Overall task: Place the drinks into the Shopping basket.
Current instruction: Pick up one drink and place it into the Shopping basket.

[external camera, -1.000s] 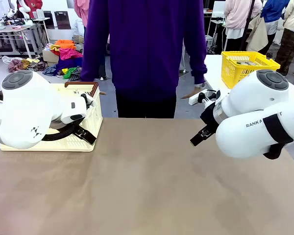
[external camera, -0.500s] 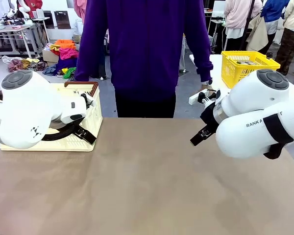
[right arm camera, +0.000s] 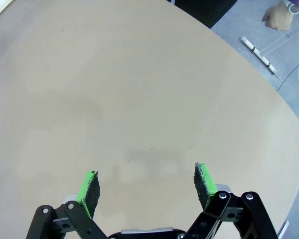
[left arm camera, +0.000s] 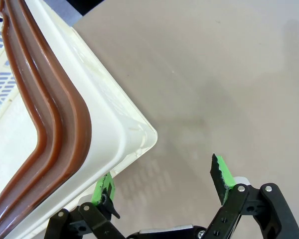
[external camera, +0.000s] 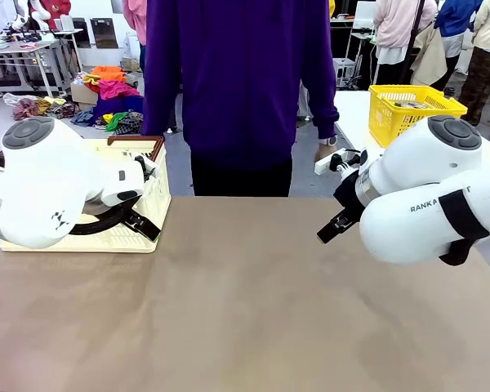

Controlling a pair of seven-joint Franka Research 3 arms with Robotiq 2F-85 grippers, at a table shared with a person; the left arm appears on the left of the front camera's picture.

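A: anyone able to see inside the cream-white plastic lattice shopping basket with brown handles [external camera: 161, 198]? in the front view the white left arm [external camera: 41, 184] covers most of it, i only get one side wall and a strip along the bottom.

B: nope, inside is blocked. left wrist view is no help either, most of the basket [left arm camera: 109, 114] runs off the left and top edges, and one green finger pad hides part of its wall.

A: person in the purple top [external camera: 241, 82] is cut at the top edge, legs behind the brown table [external camera: 245, 310].

B: whatever's in the bright yellow plastic basket [external camera: 400, 118] is too small to tell. and in the right wrist view their hand [right arm camera: 278, 18] sits in the corner with the arm clipped by the edge.
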